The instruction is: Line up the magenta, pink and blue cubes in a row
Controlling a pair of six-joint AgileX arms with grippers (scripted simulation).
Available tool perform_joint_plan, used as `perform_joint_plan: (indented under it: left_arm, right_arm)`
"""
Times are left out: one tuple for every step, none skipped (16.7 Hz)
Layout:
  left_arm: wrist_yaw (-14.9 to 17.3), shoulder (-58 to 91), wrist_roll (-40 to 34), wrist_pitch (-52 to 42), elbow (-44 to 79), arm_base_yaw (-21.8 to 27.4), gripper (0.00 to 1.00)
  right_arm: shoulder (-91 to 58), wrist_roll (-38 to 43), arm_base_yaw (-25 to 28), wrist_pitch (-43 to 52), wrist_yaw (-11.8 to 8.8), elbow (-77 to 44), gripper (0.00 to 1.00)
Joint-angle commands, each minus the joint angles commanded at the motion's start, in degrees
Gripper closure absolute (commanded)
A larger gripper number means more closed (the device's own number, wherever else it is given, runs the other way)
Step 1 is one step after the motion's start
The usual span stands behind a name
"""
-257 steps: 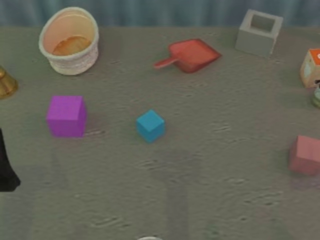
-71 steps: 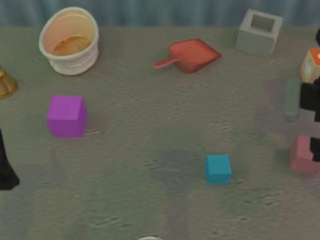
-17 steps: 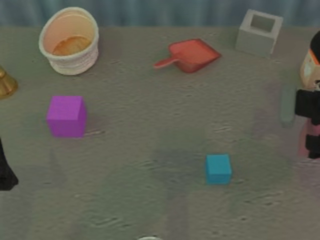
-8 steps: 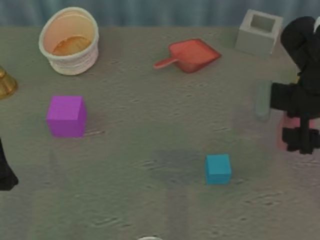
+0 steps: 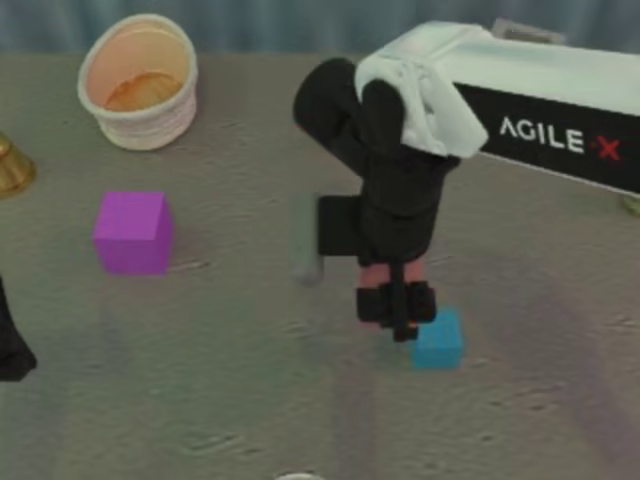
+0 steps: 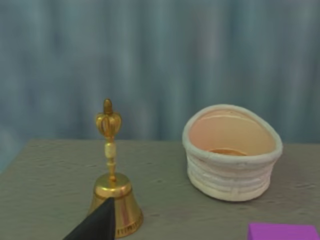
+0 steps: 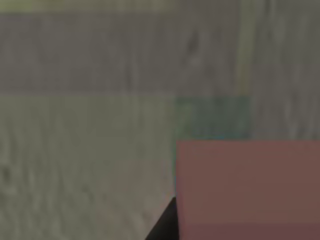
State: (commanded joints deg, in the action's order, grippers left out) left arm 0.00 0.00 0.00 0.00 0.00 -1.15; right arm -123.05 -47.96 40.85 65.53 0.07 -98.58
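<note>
Top view is showing my right arm (image 5: 540,95) reaching from the right side over the middle of the table (image 5: 250,400). The right gripper (image 5: 396,305) is holding the pink cube (image 5: 385,275) between its fingers, lifted above the table, just beside the blue cube (image 5: 440,340). The magenta cube (image 5: 133,232) is sitting well apart on the left side, near the basket (image 5: 140,80). My left arm (image 5: 12,345) is resting at the left edge; I cannot tell how its gripper is set. A small gold bell (image 6: 112,185) is standing near the basket.
</note>
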Motion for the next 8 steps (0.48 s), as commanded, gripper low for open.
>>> perform_joint_plan:
  left_arm:
    - [0.0,0.0,0.0,0.0,0.0,0.0,0.0]
    - [0.0,0.0,0.0,0.0,0.0,0.0,0.0]
    - [0.0,0.0,0.0,0.0,0.0,0.0,0.0]
    - [0.0,0.0,0.0,0.0,0.0,0.0,0.0]
    - [0.0,0.0,0.0,0.0,0.0,0.0,0.0]
    - [0.0,0.0,0.0,0.0,0.0,0.0,0.0]
    - [0.0,0.0,0.0,0.0,0.0,0.0,0.0]
    - [0.0,0.0,0.0,0.0,0.0,0.0,0.0]
  right_arm:
    - [-0.7,1.0,1.5,0.6,0.0,-1.4,1.0]
    - [-1.0,1.7,2.3,0.9,0.0,-2.1,1.0]
    - [-1.1,1.8,2.5,1.0,0.0,-2.3,1.0]
    - [-1.1,1.8,2.5,1.0,0.0,-2.3,1.0]
    - [-1.1,1.8,2.5,1.0,0.0,-2.3,1.0]
    - [-0.9,1.9,2.4,0.9,0.0,-2.2,1.0]
    - [-0.9,1.9,2.4,0.7,0.0,-2.1,1.0]
    - [-1.1,1.9,2.4,-0.1,0.0,-1.6,1.0]
